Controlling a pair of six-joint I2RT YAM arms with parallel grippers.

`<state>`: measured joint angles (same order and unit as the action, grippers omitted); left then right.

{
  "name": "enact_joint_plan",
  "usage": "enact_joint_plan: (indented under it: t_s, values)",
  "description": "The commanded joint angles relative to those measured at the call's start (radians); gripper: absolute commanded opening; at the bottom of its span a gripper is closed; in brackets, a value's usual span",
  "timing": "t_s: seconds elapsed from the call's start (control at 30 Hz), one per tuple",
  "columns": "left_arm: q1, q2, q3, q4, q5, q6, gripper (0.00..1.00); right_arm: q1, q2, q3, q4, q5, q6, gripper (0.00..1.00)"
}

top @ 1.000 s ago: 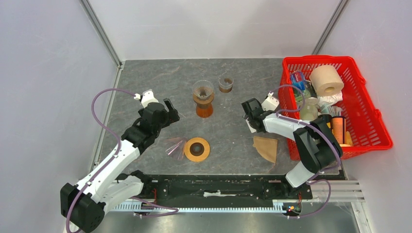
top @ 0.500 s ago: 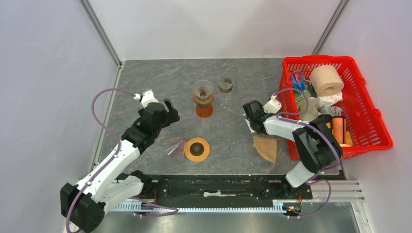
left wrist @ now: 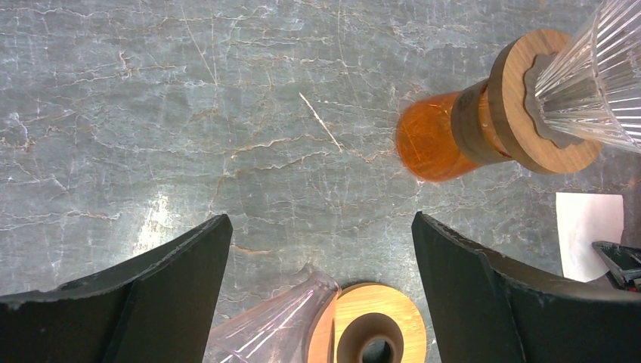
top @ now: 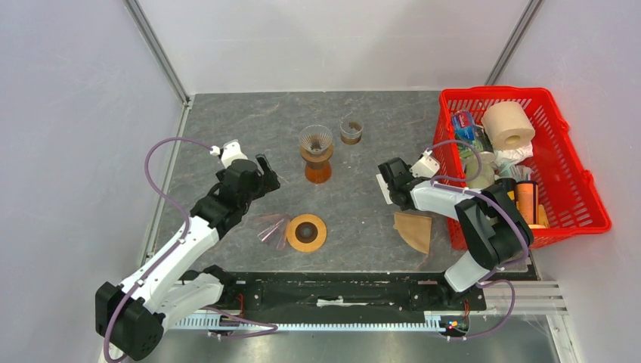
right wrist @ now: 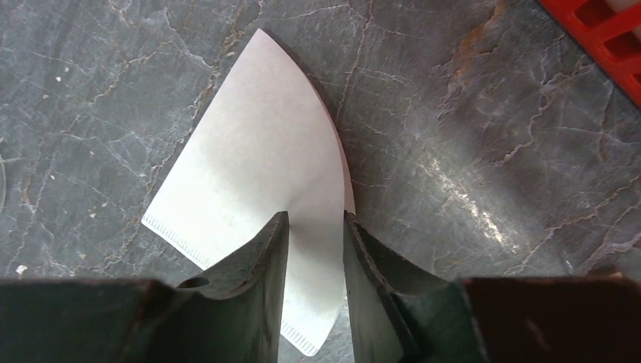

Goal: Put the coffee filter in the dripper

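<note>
Straddling flat white fan-shaped paper filter [right wrist: 249,166], right end effector [right wrist: 315,221] near-closed, grip unclear; left end effector [left wrist: 321,223] gaping.

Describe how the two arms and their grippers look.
The left arm and right arm have white link shells with black joints and black bases. A lilac cable loops along each. The left gripper and right gripper are black, with broad matte fingers tapering to blunt tips.

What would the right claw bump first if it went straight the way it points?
Most likely the white paper filter lying flat on the table. The right claw points down at it, though how close it is is hard to tell.
</note>
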<state>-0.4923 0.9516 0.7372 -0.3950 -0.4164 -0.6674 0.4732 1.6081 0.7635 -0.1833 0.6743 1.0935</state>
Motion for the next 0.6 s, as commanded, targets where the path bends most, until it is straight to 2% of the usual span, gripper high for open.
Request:
enact_joint_plan:
  t_s: [0.0,0.23,0.33,0.37,0.57]
  values:
    - [0.001,0.010,0.018,0.005,-0.018,-0.032,0.96,-0.005,-0.016,0.019,-0.031,0.053,0.015,0.37]
    - [0.001,0.011,0.021,-0.003,-0.020,-0.032,0.96,-0.005,-0.031,0.029,-0.041,0.063,-0.015,0.19]
    - [0.001,0.009,0.021,-0.007,-0.025,-0.032,0.96,-0.006,-0.038,0.037,-0.041,0.066,-0.043,0.08]
    - [0.001,0.006,0.021,-0.008,-0.025,-0.032,0.96,-0.005,-0.042,0.040,-0.041,0.070,-0.054,0.02]
    - [0.001,0.000,0.023,-0.011,-0.025,-0.029,0.96,-0.005,-0.102,0.042,-0.012,0.075,-0.167,0.00]
